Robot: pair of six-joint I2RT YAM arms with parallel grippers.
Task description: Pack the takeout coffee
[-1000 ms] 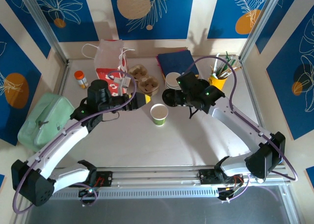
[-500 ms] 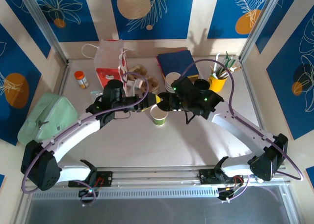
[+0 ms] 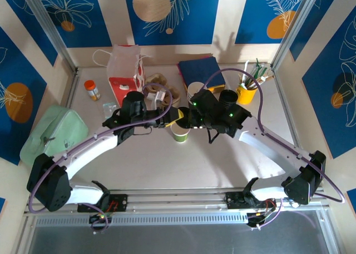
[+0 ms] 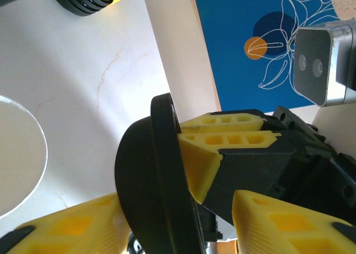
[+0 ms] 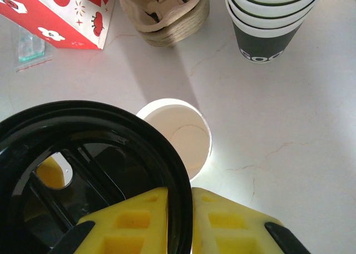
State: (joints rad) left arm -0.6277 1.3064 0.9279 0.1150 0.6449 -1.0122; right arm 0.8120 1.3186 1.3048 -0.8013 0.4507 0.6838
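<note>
Alignment matters most here. The right end effector (image 5: 179,204) pinches the black lid (image 5: 111,117) by its rim, just above and beside the open green cup (image 3: 179,133). The cup stands upright on the table (image 5: 278,115), in front of the cardboard carrier (image 5: 167,14). The left end effector (image 4: 178,209) has its 2 yellow fingers apart on either side of the lid's edge, clamping nothing. The lid seems not yet level, so it should be flattened, centred over the rim, then pressed down evenly. A skewed push could tip the light cup.
</note>
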